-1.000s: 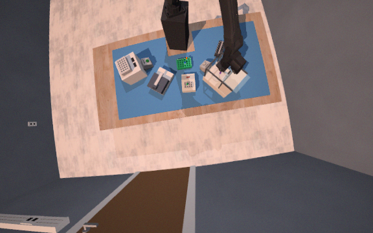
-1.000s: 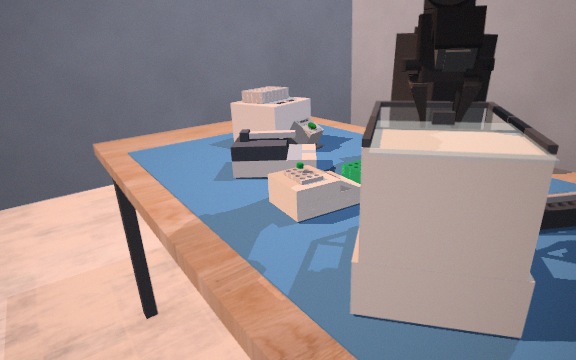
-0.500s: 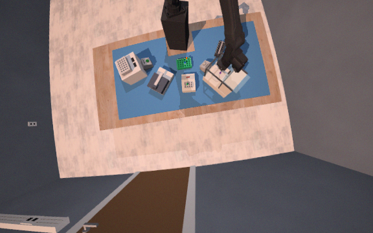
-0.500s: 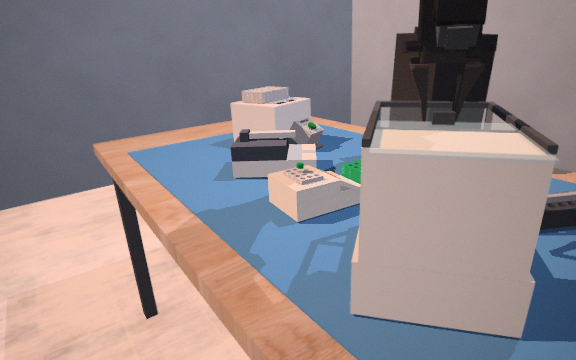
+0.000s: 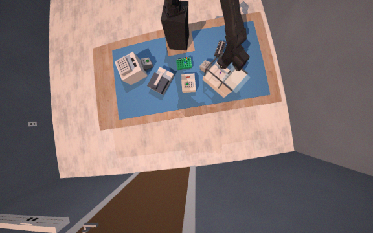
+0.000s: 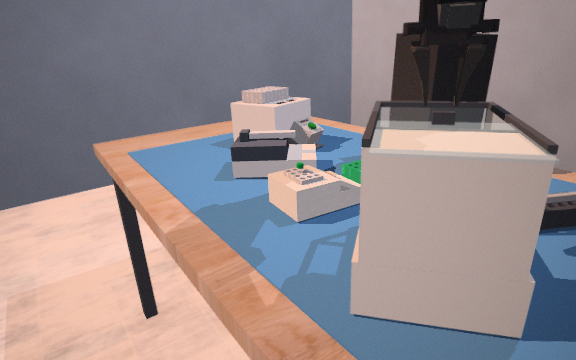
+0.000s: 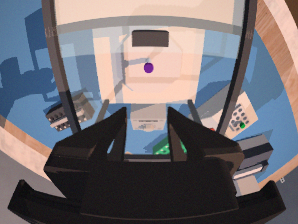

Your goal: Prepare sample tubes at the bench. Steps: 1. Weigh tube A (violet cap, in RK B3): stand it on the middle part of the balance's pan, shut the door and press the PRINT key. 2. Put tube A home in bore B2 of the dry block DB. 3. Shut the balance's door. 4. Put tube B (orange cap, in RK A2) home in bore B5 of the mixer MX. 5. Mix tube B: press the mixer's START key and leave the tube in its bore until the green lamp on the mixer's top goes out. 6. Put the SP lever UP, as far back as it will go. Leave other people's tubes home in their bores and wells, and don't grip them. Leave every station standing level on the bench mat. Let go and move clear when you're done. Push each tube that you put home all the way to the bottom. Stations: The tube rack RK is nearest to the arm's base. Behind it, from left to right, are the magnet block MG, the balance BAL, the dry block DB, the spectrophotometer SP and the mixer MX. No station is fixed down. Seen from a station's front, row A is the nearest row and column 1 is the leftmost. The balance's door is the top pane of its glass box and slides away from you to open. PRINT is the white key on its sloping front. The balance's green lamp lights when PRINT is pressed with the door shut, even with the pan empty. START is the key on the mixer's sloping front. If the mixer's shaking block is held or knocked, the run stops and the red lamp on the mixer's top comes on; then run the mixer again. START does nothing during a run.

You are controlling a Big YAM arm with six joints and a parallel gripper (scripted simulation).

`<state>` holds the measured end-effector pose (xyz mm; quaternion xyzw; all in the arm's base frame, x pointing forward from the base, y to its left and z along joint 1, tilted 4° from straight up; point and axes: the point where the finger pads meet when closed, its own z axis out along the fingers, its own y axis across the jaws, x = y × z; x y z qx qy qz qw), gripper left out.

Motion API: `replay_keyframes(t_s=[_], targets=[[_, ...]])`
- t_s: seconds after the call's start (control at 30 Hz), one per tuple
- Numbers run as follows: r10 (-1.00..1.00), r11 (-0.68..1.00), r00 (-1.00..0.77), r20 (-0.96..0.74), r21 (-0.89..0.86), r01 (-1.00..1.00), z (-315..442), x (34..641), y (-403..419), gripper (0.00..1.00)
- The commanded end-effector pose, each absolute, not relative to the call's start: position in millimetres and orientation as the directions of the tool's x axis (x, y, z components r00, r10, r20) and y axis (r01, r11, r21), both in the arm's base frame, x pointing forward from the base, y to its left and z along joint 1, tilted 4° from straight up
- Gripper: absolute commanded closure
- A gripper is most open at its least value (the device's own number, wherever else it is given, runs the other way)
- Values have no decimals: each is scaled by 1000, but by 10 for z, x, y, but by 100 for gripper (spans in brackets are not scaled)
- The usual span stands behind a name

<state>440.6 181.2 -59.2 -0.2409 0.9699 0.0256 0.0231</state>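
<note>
The balance [image 5: 228, 87] [image 6: 448, 210] [image 7: 61, 80] stands under my gripper [image 7: 147, 113] [image 5: 226, 66] [image 6: 440, 97]. Tube A's violet cap [image 7: 148, 68] [image 5: 220, 73] shows on the pan inside the glass box, near the middle. The door's dark handle [image 7: 150, 38] [image 6: 444, 118] lies beyond the cap, away from the balance's front, so the top pane looks slid part of the way back. My gripper hangs above the box's front part with its fingers apart and nothing between them. The balance's sloping front [image 7: 147, 123] shows between the fingers.
The green rack RK [image 5: 182, 63] [image 7: 165, 148] is near the arm's base. The dry block DB [image 5: 188, 83] [image 6: 313, 190] [image 7: 241, 118], the spectrophotometer SP [image 5: 160, 81] [image 6: 268, 150] and the mixer MX [image 5: 131, 66] [image 6: 270, 112] stand in a row. The magnet block MG [image 6: 568, 210] [image 7: 65, 118] is on the balance's other side.
</note>
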Motion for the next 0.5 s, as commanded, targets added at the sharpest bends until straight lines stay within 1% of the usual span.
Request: replay_keyframes(t_s=[0.0, 0.3, 0.33, 0.47], targets=[[-464, 883, -879, -112, 28, -469, -282, 4646, 1822, 64], [-464, 882, -878, -115, 28, -469, -153, 4651, 1818, 64], [-466, 882, -882, -75, 33, -469, -330, 4588, 1800, 64], [-464, 882, -878, -116, 28, -470, -66, 4647, 1814, 64]])
